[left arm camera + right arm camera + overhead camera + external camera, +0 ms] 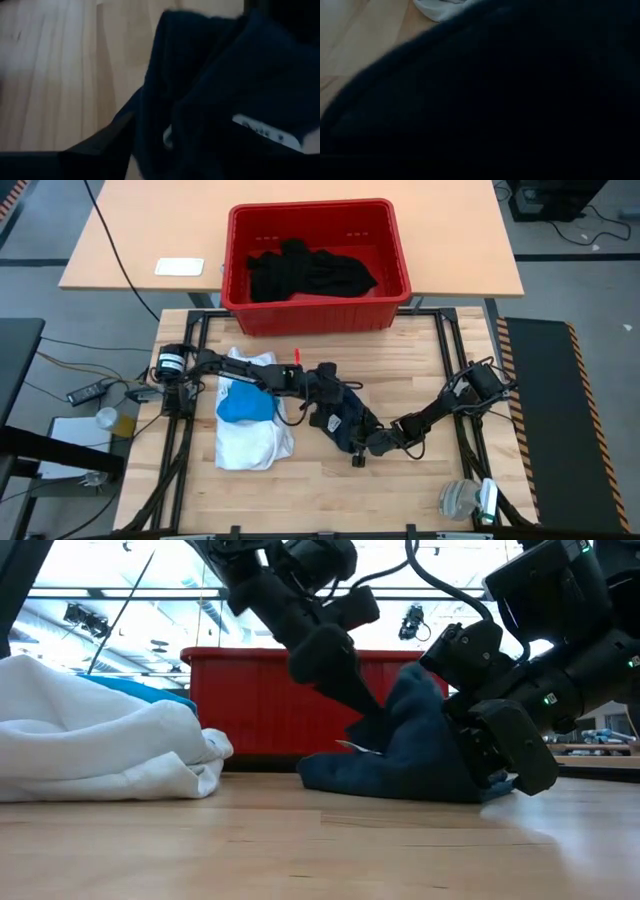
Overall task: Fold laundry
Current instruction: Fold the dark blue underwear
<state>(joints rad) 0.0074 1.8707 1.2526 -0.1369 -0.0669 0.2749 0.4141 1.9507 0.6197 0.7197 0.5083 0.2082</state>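
Both arms are down on the dark blue garment [348, 418] that lies bunched near the middle of the wooden table [400, 490], just right of the white shirt [250, 442] and the small bright blue piece [243, 406] resting on top of it. The left gripper [330, 408] presses into the far-left side of the bundle; the right gripper [372, 442] sits at its lower right end. From the low view the left gripper [345, 690] digs into the cloth's peak and the right gripper [500, 755] is buried against its flank, with the left jaws apart, but whether the right pair is apart or clamped on fabric I cannot tell, since the cloth swallows its fingertips in every view

The garment looks light, soft and floppy: it holds a heap only because the arms prop it, and I'd expect it to slump and slide on the smooth wood once released. A thin white label [267, 132] shows inside a fold. Best hold, to my eye, is a hem or corner pinched through one layer, one end per arm, so it can be pulled flat

Its long axis runs diagonally from upper left toward lower right across the table. More black garments [310, 272] wait in the red crate [318, 310] on the far table
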